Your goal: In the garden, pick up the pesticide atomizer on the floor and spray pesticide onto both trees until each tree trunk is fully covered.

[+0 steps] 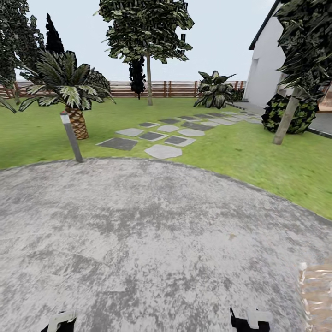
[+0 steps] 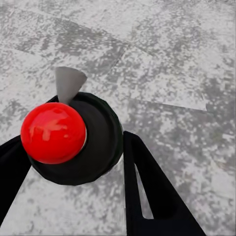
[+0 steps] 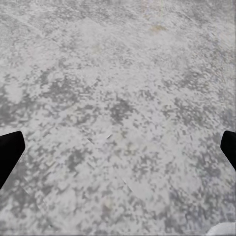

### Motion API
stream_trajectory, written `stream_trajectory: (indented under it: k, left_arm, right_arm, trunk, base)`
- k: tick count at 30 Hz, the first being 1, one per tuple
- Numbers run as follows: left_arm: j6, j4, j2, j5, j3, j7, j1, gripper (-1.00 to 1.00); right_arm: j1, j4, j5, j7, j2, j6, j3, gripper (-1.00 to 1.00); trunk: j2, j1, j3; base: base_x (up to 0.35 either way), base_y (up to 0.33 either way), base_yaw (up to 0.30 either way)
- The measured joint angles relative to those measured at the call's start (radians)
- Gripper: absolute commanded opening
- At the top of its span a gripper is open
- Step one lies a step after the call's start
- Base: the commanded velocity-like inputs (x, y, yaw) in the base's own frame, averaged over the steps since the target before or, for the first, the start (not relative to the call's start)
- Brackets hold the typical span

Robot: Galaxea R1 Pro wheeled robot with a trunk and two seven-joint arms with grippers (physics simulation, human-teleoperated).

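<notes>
1. Head view: I see grey paving (image 1: pixel 152 240), with one tree (image 1: pixel 148 78) at twelve o'clock on the lawn (image 1: pixel 258 152).
2. Left gripper (image 2: pixel 73 162) clenches the pesticide atomizer (image 2: pixel 73 142) (red cap).
3. Right gripper (image 3: pixel 118 147) is spread wide, holding nothing.
</notes>
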Motion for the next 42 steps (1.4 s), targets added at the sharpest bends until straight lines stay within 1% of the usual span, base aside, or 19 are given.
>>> stream_trajectory:
  k: [42]
  left_arm:
    - [0.0, 0.0, 0.0, -0.001, 0.0, 0.0, 0.0, -1.0]
  right_arm:
    - [0.0, 0.0, 0.0, 0.0, 0.0, 0.0, 0.0, 1.0]
  trunk:
    - [0.0, 0.0, 0.0]
  base:
    - [0.34, 0.0, 0.0]
